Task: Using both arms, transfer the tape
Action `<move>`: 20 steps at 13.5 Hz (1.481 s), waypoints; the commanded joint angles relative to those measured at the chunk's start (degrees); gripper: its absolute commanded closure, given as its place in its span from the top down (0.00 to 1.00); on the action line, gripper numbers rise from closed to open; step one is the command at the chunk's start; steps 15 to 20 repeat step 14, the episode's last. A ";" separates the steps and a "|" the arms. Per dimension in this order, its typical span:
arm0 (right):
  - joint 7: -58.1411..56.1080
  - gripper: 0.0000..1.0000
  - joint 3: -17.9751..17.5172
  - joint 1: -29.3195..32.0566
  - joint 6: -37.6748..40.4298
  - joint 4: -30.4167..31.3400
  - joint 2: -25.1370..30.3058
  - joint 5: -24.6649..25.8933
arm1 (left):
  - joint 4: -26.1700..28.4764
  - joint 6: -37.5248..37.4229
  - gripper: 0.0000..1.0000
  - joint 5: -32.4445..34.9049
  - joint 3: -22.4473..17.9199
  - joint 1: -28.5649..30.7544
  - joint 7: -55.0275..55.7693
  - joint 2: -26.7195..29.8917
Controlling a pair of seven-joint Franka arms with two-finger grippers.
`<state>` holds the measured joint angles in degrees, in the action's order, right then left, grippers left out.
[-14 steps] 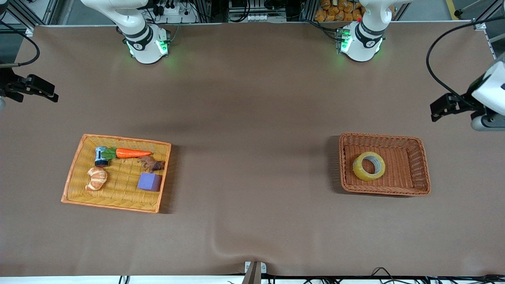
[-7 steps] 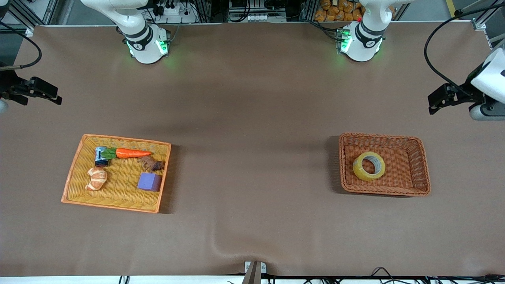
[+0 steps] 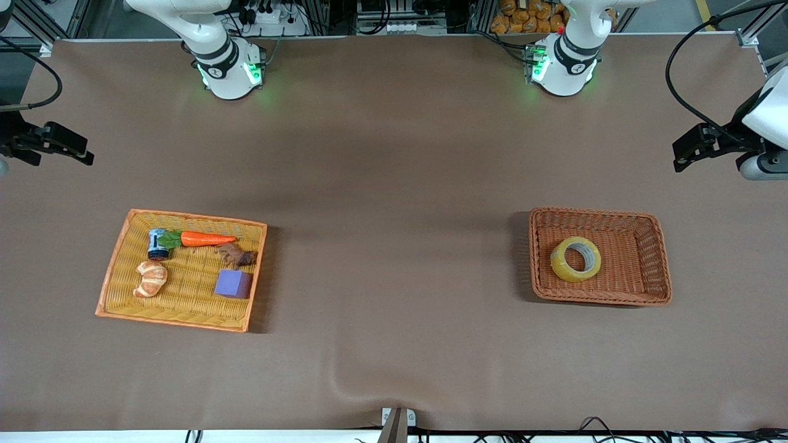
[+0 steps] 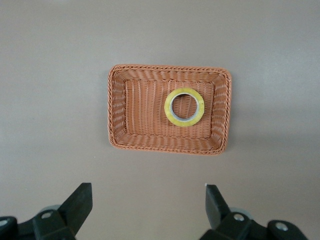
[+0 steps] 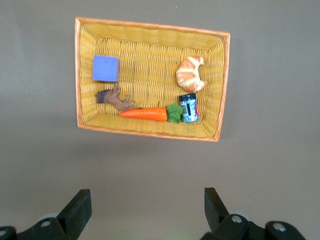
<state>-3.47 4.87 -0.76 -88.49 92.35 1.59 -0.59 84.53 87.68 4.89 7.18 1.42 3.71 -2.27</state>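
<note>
Two woven baskets sit on my brown-covered table [image 3: 394, 184], one toward each arm's end. In the reddish-brown wicker basket [image 3: 659, 258] toward the left arm's end I see the ring-shaped roll of yellowish translucent tape [image 3: 575, 259] with its grey-white core, lying flat on the basket floor and apart from every wall. Nothing touches it.

My left gripper [image 4: 147, 207] hangs in the air over bare table at the left arm's end, above the edge of the front view; from its wrist camera I look straight down on the tape basket, and both black fingers [image 4: 77, 205] stand spread wide with nothing between them. The left arm's white wrist shows at that same edge.

My right gripper [image 5: 147, 207] hangs likewise over bare table at the right arm's end, its jaws parted wide and empty. Its wrist camera looks down on the shallow yellow wicker tray with an orange rim [image 3: 114, 264]. In that tray I count a purple block [image 3: 233, 284], a tan croissant [image 3: 151, 279], an orange toy carrot with green leaves [image 3: 200, 239], a small blue-and-black can [image 3: 157, 244] touching the carrot's leaves, and a small brown animal figure [image 3: 237, 255] between the carrot and the block.
</note>
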 commanded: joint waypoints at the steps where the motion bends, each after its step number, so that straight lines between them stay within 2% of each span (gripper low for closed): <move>1: -0.49 1.00 -0.21 0.32 -0.19 -0.24 0.17 -0.29 | 0.37 -0.75 1.00 -1.28 -0.42 0.16 -0.72 0.86; 5: -0.49 1.00 -0.12 0.41 0.69 -0.06 0.52 -0.38 | 0.72 -2.16 1.00 -6.11 -0.50 1.83 -0.72 0.69; 20: -0.05 1.00 -0.21 0.32 1.04 -1.20 0.35 -0.29 | -0.51 -2.16 1.00 -5.24 0.02 0.69 -0.11 -0.46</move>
